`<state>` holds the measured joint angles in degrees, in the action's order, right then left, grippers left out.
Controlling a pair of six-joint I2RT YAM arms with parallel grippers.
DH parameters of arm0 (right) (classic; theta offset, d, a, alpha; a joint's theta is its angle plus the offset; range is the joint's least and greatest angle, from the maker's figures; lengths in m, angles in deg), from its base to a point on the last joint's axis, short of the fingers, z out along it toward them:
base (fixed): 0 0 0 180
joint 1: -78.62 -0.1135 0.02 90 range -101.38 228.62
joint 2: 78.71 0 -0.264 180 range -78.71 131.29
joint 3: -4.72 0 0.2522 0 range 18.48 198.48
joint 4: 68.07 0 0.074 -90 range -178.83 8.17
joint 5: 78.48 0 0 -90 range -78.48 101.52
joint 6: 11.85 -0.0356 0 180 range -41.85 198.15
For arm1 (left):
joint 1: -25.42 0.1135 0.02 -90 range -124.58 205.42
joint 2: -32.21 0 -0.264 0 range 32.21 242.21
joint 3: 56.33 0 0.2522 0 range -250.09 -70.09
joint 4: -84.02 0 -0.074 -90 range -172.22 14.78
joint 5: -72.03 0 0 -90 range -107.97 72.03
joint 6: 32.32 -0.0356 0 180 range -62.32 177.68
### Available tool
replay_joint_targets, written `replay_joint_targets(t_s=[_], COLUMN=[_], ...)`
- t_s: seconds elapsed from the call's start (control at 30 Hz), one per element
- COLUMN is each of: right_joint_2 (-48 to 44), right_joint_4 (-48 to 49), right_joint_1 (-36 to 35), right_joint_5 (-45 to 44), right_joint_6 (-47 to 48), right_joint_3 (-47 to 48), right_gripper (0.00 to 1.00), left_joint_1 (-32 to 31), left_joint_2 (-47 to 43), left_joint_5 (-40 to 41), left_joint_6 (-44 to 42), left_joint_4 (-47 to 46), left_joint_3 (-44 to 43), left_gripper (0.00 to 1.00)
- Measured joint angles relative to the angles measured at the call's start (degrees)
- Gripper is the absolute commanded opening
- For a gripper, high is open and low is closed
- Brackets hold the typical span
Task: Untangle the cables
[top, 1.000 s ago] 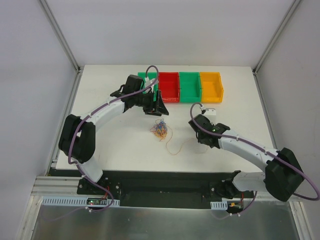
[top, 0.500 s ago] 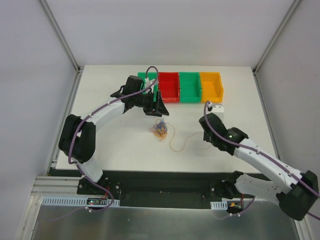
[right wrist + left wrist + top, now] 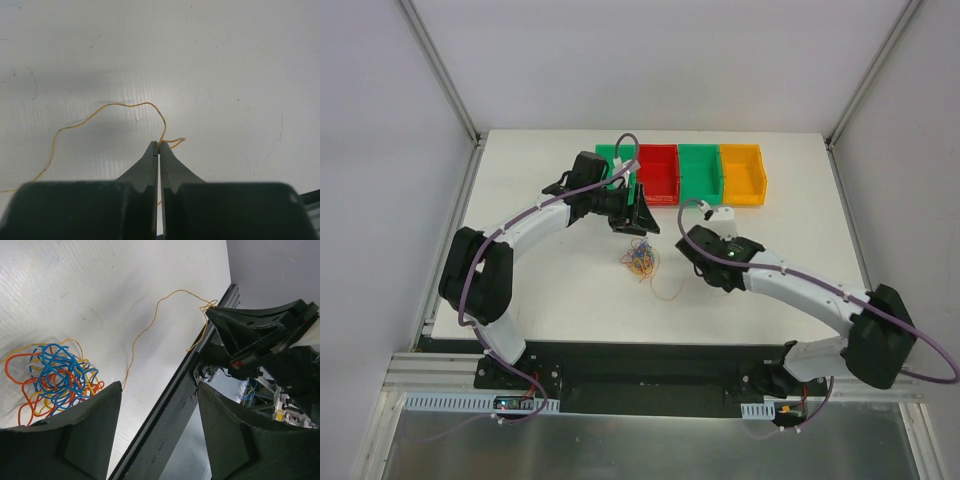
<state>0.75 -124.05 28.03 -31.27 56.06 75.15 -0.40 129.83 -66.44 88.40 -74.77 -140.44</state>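
Where the right claw [image 3: 159, 144] pinches it, orange cable [image 3: 120, 105] disappears

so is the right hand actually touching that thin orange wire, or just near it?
Touching. The right wrist view shows the right hand shut on the thin orange wire, which runs out from between its closed tips and curves away over the white table.

Left pincer [image 3: 157, 390] agape (right pincer [image 3: 159, 144] clamped).

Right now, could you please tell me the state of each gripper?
The left gripper is open and empty.
The right gripper is closed on the orange wire.
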Motion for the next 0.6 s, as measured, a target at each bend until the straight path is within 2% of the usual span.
replay_joint_targets(t_s=[0.07, 0.17, 0.3, 0.43, 0.6], right_joint_2=[-4.94, -18.60, -35.54, -40.13, -42.14], right_joint_4=[1.07, 5.03, 11.69, 15.21, 16.33], right_joint_1=[0.04, 0.39, 3.30, 3.89, 3.89], right_joint_5=[-0.44, 2.16, 10.84, 18.10, 24.83], right_joint_6=[-0.15, 1.64, 4.02, 5.38, 5.73], right_joint_3=[-2.25, -7.34, -9.75, -9.60, -10.14], right_gripper=[0.01, 0.01, 0.01, 0.01, 0.01], left_joint_1=[-0.26, -2.34, -8.63, -14.25, -14.47], left_joint_2=[0.02, 0.33, 0.33, 0.28, 0.20], left_joint_5=[-1.09, -2.58, -4.94, -5.46, -5.42], left_joint_6=[-0.04, -0.37, -1.55, -3.43, -4.76], left_joint_4=[-0.04, -0.68, -3.93, -6.40, -7.23], left_joint_3=[-0.04, -0.50, -0.55, -0.37, -0.09], left_gripper=[0.66, 0.71, 0.74, 0.75, 0.73])
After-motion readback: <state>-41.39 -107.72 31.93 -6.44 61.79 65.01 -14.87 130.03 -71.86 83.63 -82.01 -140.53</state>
